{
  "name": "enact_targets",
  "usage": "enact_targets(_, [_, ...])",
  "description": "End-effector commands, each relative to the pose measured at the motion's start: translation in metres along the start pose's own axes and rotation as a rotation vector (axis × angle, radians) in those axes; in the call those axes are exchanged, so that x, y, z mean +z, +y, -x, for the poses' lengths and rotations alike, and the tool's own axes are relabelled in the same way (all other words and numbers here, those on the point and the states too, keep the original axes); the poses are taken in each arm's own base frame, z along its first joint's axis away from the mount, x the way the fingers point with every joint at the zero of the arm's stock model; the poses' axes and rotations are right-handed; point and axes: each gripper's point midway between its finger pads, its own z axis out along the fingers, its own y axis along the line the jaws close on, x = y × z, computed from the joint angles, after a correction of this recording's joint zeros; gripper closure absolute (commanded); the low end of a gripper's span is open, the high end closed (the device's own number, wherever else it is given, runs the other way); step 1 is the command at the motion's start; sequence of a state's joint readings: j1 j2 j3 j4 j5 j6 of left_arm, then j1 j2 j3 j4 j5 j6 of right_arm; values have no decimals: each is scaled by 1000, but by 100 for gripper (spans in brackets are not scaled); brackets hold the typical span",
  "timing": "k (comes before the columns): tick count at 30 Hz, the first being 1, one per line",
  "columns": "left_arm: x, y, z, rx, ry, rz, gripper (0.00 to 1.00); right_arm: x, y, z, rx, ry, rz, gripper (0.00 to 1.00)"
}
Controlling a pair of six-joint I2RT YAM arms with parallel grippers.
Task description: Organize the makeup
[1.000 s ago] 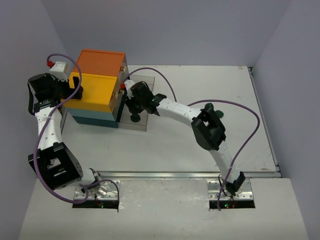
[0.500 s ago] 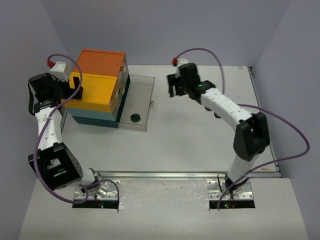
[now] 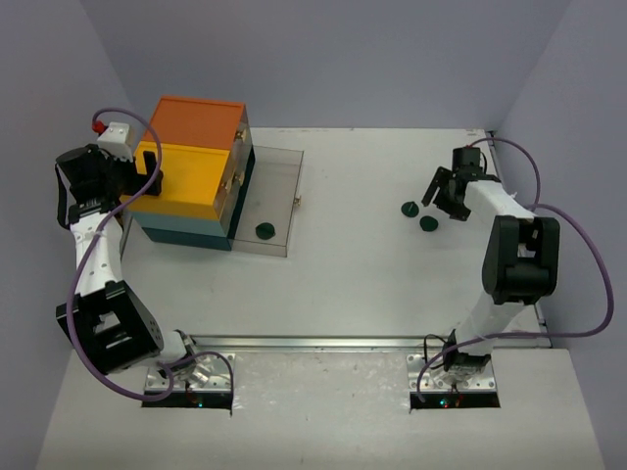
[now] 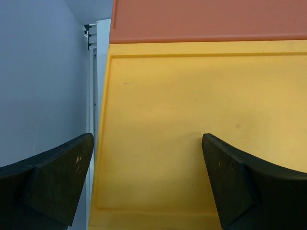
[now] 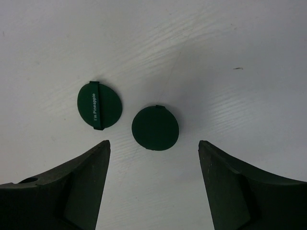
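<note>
A: State of right gripper [image 5: 153,158]?
B: Jaws spread wide, empty. It hangs above the plain disc [image 5: 155,128] and the labelled disc [image 5: 100,105], both dark green, on the right side of the table [image 3: 372,284], well apart from the drawer box [image 3: 191,166]. Plain disc is roughly centred between the fingers. Labelled disc is just beside it, small gap, not touching.
A: Failure modes?
B: My read: 1) discs are thin and flat, so the fingers may skate over the rim or pinch air unless the tips get right down to the surface. 2) labelled disc lies close to the left finger's line, so a straight descent could land on it or shove it. 3) surface looks smooth, so a half grip likely flicks the disc away.
A: And left gripper [image 4: 148,143]?
B: Jaws open, holding nothing, facing the box's yellow face. Can't tell from the wrist view whether it touches. If it's bracing and slips, the box and clear drawer [image 3: 279,181] could shift.
A: Drawer contents?
B: 1 more green one, the drawer disc [image 3: 263,230], toward the near end. No other makeup visible.
A: Surface, room?
B: White matte top with faint grain, metal strip [image 3: 343,343] along the near edge. Pale lilac walls [image 3: 343,59] on 3 sides. Even light, soft shadows.
</note>
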State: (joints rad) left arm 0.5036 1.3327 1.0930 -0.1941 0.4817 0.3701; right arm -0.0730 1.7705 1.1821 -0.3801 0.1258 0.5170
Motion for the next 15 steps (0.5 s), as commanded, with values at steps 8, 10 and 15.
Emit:
enact_targets(8, [3,-2,-58,-41,174,18,5,30,-3,-18,177,64,65,31])
enact_targets(10, [3,-1,-58,-37,176,24,5,36,-5,-25,184,85,59,31])
enact_targets(15, [1,-2,-56,-35,169,24,5,44,-9,-42,206,111,46,33])
